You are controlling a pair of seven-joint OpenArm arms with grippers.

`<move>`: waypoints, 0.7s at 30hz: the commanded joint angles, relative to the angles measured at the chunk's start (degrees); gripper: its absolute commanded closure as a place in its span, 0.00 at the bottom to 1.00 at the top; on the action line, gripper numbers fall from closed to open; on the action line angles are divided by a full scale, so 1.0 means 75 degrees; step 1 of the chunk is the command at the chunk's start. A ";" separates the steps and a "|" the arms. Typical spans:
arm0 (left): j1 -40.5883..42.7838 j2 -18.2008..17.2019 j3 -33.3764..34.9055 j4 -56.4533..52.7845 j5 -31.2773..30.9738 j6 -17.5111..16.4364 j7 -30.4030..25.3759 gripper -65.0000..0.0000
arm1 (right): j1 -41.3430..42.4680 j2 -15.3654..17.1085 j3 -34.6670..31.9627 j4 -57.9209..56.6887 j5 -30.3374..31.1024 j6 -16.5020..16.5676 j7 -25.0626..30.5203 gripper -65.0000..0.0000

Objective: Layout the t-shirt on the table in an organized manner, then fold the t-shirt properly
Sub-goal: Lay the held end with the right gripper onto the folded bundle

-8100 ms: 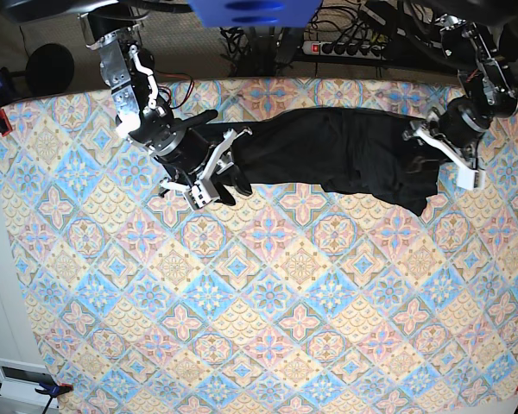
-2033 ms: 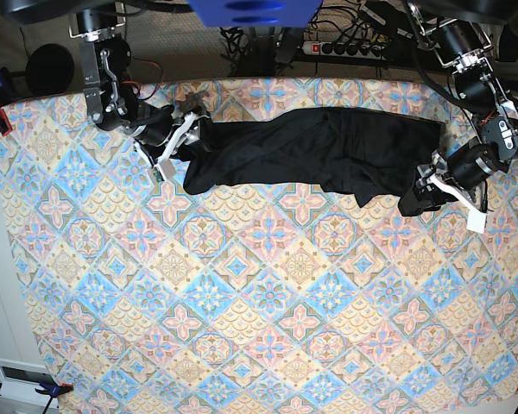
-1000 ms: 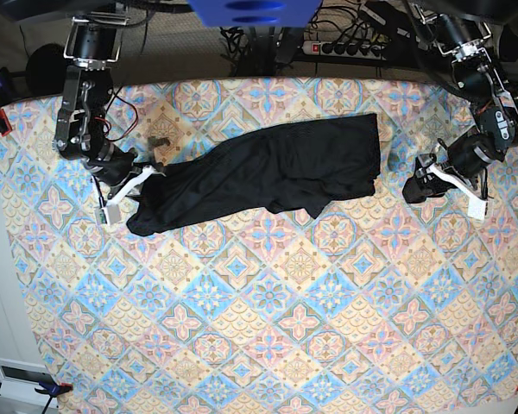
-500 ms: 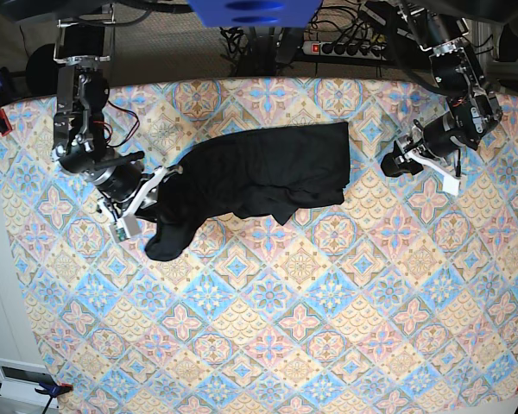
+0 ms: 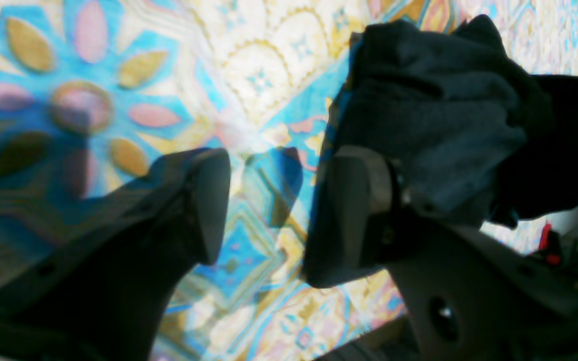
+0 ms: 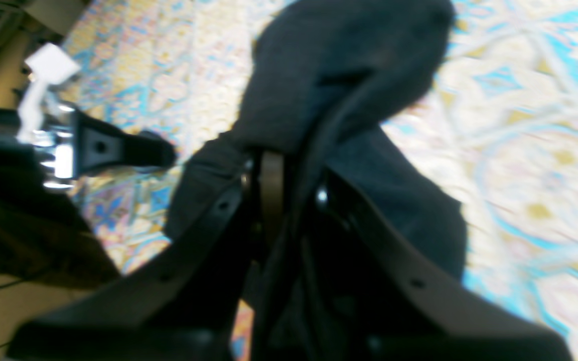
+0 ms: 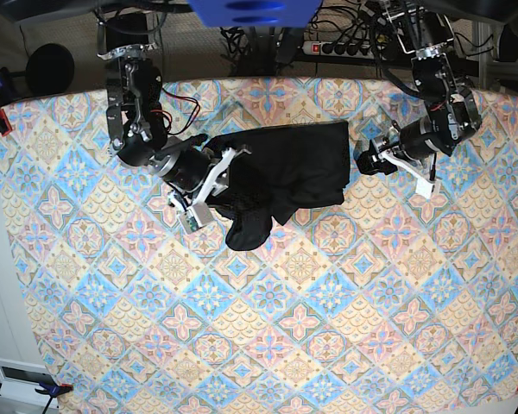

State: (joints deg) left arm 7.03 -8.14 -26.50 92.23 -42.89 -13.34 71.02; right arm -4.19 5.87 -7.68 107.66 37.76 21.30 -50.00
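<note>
The t-shirt (image 7: 281, 177) is bunching further rightward across the table (image 7: 268, 336), right gripper (image 7: 214, 179) pinching it, left gripper (image 7: 369, 160) spread beside its edge.

No legible text, label, brand, number or sign is showing in any view. The t-shirt (image 7: 285, 172) is presenting plain black fabric with no print. The table (image 7: 328, 328) is displaying only diamond tiles with floral motifs, no lettering. The left gripper's white bracket (image 6: 50, 62) at 10 o'clock in the right wrist view is appearing blank, too blurred to read.
</note>
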 commanded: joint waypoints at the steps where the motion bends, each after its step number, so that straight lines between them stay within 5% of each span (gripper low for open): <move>1: -0.0075 -0.0057 -0.0024 0.0122 -0.0147 -0.0032 -0.0075 0.47 | 0.0107 -0.0050 -0.0025 0.0046 0.0152 0.0061 0.0214 0.97; 8: -0.0087 -0.0046 -0.0001 0.0122 -0.0147 -0.0032 -0.0075 0.47 | 0.0330 -0.0683 -0.0470 -0.0634 -0.0094 0.0061 0.0225 0.95; 13: -0.0087 -0.0046 -0.0001 0.0122 -0.0147 -0.0032 -0.0075 0.47 | 0.0951 -0.0683 -0.1115 -0.0798 -0.1442 0.0061 0.0261 0.88; 21: -0.0087 -0.0057 -0.0012 0.0122 -0.0147 -0.0032 -0.0075 0.47 | 0.0939 -0.0695 -0.2346 -0.0904 -0.1993 0.0061 0.0753 0.88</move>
State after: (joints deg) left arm 7.01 -7.94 -26.52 92.23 -42.85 -13.30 70.89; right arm 1.78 0.95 -25.21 99.63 22.17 21.71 -46.19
